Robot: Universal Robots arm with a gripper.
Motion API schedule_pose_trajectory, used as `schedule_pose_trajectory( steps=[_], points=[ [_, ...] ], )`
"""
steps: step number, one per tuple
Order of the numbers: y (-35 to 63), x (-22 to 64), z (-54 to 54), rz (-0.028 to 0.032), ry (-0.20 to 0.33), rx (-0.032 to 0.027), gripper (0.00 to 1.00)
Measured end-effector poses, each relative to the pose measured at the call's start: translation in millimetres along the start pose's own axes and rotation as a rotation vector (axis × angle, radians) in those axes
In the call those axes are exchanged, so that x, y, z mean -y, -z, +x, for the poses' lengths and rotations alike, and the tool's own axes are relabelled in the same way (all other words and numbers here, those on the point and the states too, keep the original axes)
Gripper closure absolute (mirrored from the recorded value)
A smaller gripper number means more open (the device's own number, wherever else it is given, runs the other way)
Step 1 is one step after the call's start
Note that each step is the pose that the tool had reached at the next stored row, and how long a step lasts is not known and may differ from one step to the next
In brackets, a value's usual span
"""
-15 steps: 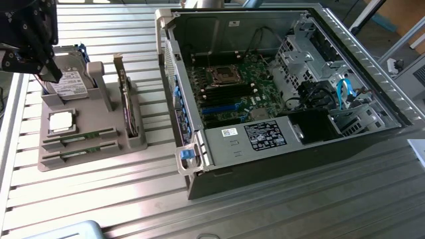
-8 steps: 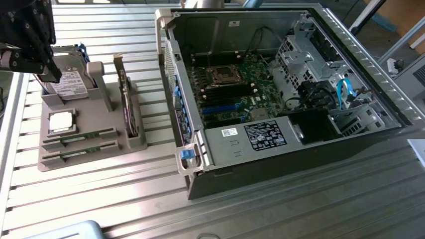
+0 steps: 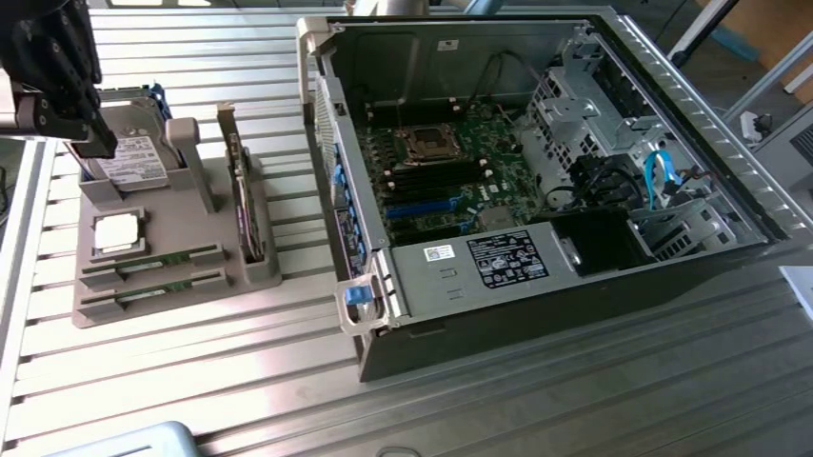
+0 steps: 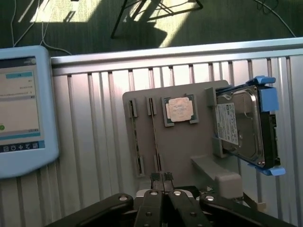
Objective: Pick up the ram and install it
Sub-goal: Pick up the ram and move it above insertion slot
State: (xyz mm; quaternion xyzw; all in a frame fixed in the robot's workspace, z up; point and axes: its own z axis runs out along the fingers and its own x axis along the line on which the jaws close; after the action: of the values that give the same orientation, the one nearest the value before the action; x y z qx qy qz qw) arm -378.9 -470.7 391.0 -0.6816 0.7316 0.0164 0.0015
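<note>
Wrist view: hand point(image 4: 161, 178) pressed together at the fingertips, pinching nothing, above the grey tray point(image 4: 189, 142). Exterior view: hanging over the hard drive point(image 3: 128, 169), ram point(image 3: 152, 260) seated in its tray slot at five o'clock from there, untouched, near the processor chip point(image 3: 118, 231); open computer case point(image 3: 508, 319) at three o'clock on the table point(image 3: 254, 381).

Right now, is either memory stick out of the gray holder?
No, one ram stick and the second ram stick both lie in their slots on the gray holder.
</note>
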Motion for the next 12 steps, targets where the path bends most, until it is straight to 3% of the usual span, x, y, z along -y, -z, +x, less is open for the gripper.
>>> schedule_pose_trajectory(
  steps=[12],
  points=[
    [0.0, 0.6, 0.0, -0.0027, 0.003, -0.0003, 0.89]
  ],
)
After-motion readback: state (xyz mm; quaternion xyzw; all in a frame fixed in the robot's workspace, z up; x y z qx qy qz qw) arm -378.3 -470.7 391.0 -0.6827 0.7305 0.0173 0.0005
